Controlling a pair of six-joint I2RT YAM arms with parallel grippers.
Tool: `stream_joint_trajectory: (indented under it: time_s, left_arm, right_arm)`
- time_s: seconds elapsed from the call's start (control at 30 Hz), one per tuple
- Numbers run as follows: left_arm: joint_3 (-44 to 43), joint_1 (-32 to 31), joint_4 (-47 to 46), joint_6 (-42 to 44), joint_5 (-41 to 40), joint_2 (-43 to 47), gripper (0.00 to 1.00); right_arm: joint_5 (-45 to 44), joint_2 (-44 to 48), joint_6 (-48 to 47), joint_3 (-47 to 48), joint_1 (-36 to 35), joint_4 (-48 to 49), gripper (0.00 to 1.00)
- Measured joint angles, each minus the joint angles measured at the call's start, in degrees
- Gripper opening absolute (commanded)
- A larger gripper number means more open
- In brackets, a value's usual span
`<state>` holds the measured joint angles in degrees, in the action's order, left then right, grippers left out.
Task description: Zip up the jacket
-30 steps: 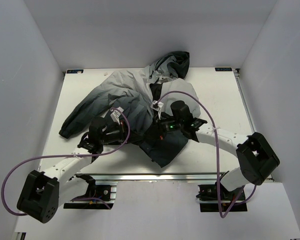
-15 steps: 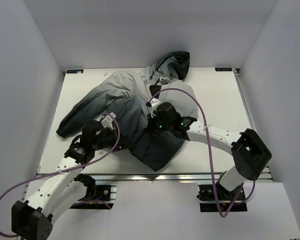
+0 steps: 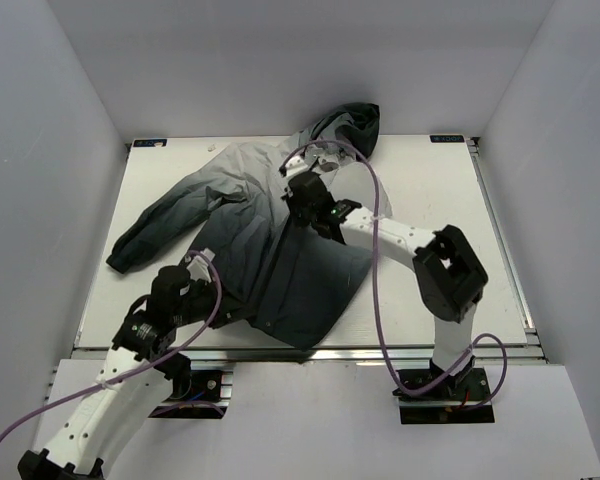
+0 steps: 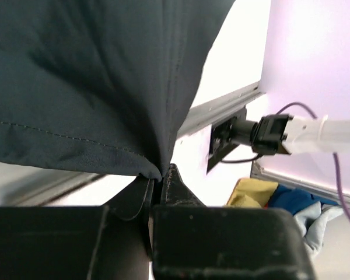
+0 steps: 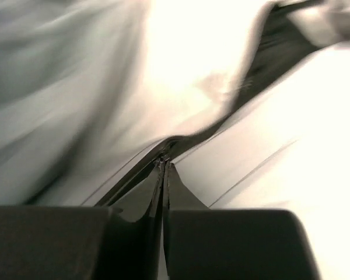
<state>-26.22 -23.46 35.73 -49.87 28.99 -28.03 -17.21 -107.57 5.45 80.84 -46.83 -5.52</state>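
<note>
Top external view: the large hooded fabric jacket (image 3: 235,195), fading from light grey at the shoulders to black at the hem, lies on the white worktop (image 3: 430,190). Its hood is at the far edge and its hem reaches the near edge, left of the middle. In the left wrist view the left end effector (image 4: 157,175) is clenched on a fold of the black hem. The right wrist view is smeared with motion. There the right end effector (image 5: 164,166) is pinched together on the dark zipper line (image 5: 125,178), though we cannot make out the slider itself.

Over the last second the right end effector has travelled from the lower front, nearer the near edge, up to the chest, just short of the hood. The left one has drawn back towards the near-left corner, taking the hem with it. The front, bunched a second ago, now lies long and flat.

We judge that the zip is running up under tension, with most of its length done and the stretch to the collar remaining. Whether the teeth have closed all along, we cannot tell.
</note>
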Motion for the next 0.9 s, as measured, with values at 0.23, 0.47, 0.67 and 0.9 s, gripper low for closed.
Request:
stream_joint_trajectory:
  time_s: [0.23, 0.47, 0.67, 0.9]
  left_arm:
    - [3.5, -0.3, 5.2, -1.3, 3.4, 1.6, 0.00]
    - [5.2, -0.3, 9.2, -2.3, 4.9, 2.9, 0.00]
    - [6.1, 0.1, 6.6, -3.1, 2.3, 2.8, 0.00]
    - [5.4, 0.1, 8.1, -2.7, 0.4, 1.2, 0.55]
  right_arm:
    - [-10.3, -13.9, -4.8, 15.5, 13.0, 2.3, 0.00]
    - [-15.0, -30.0, -10.9, 35.4, 18.6, 3.9, 0.00]
    - [-15.4, -44.5, -15.9, 52.3, 20.0, 7.2, 0.00]
    - [-6.7, -43.5, -15.1, 48.6, 21.1, 9.9, 0.43]
